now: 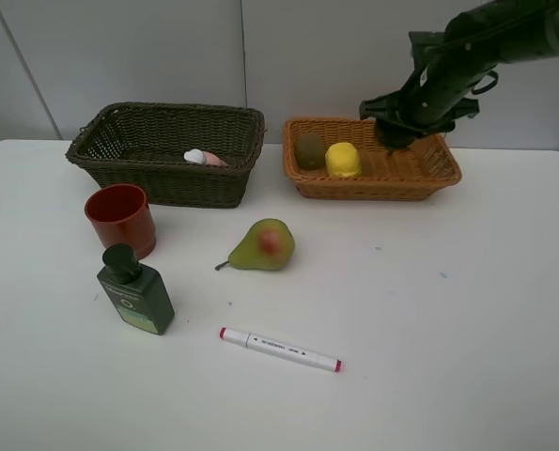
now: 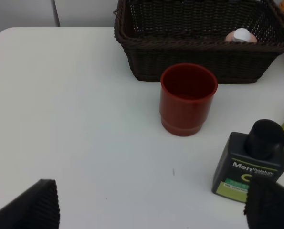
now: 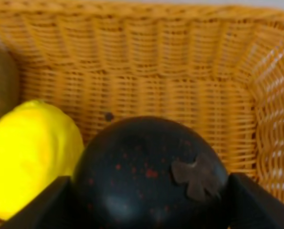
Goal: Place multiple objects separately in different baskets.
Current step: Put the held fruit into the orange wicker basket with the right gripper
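My right gripper (image 1: 395,139) hangs over the light orange basket (image 1: 420,174), shut on the dark green round fruit (image 3: 151,167), whose sides its fingers (image 3: 261,205) touch. Below it in that basket lie the yellow lemon (image 1: 343,160) and the brown kiwi (image 1: 309,150). The pink bottle (image 1: 204,158) lies in the dark basket (image 1: 166,183). On the table are the pear (image 1: 265,245), the red cup (image 1: 121,218), the green bottle (image 1: 136,293) and the white marker (image 1: 279,349). My left gripper (image 2: 151,207) is open above the table, short of the cup (image 2: 187,98).
The table's back edge meets a grey wall just behind both baskets. White tabletop (image 1: 448,310) stretches along the right and front. In the left wrist view the green bottle (image 2: 249,164) stands close to the right finger (image 2: 270,205).
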You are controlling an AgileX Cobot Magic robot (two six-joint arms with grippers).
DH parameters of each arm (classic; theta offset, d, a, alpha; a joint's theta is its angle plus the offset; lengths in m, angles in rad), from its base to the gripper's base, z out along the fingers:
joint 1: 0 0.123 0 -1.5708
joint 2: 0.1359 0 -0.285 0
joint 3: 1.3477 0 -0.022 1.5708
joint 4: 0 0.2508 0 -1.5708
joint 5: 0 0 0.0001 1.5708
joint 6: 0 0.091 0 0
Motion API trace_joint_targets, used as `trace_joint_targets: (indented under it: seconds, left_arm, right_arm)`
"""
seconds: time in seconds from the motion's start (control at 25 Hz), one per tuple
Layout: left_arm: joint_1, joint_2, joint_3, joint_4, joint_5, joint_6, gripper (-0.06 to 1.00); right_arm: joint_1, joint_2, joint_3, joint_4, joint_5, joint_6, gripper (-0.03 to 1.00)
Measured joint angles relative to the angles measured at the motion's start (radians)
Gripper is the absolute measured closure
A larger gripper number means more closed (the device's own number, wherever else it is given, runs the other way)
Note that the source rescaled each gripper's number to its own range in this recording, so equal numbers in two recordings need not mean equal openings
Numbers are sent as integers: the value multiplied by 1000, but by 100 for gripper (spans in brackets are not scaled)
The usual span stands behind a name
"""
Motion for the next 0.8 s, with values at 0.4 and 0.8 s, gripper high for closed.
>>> trace_joint_targets:
  seconds: [0.4, 0.8]
  left_arm:
    - [0, 0, 0, 0, 0, 0, -6]
    - [0, 0, 0, 0, 0, 0, -6]
  right_arm:
    - [0, 56, 0, 6, -22, 3, 33]
    - [0, 57, 0, 6, -23, 3, 33]
